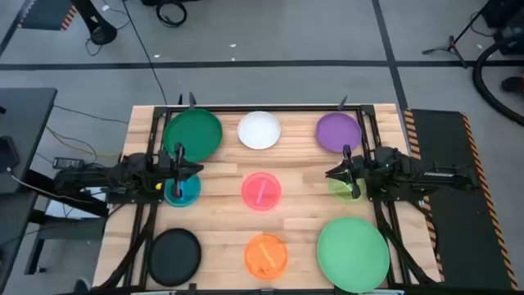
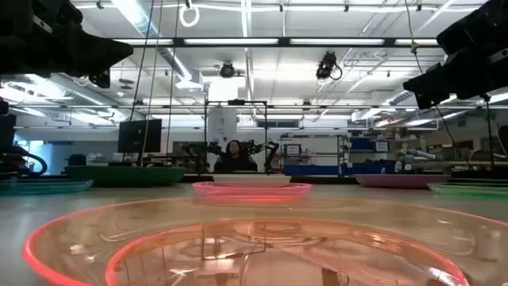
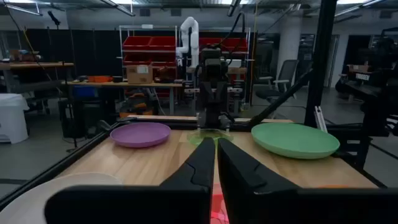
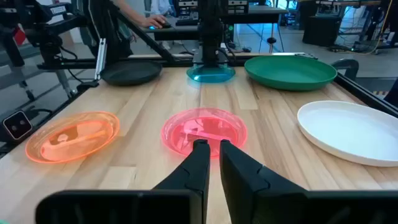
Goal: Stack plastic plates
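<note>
I see nine round plastic plates spread singly over the wooden table (image 1: 221, 238), none stacked: dark green plate (image 1: 193, 135), white plate (image 1: 259, 130) and purple plate (image 1: 338, 132) along the far edge, small translucent pink plate (image 1: 261, 190) in the middle, orange plate (image 1: 266, 255), black plate (image 1: 174, 255) and light green plate (image 1: 353, 254) nearest. My left gripper (image 1: 180, 161) hangs over the small blue plate (image 1: 182, 190), fingers nearly together, empty. My right gripper (image 1: 347, 163) hangs over the small lime plate (image 1: 342, 187), likewise narrowed, empty
</note>
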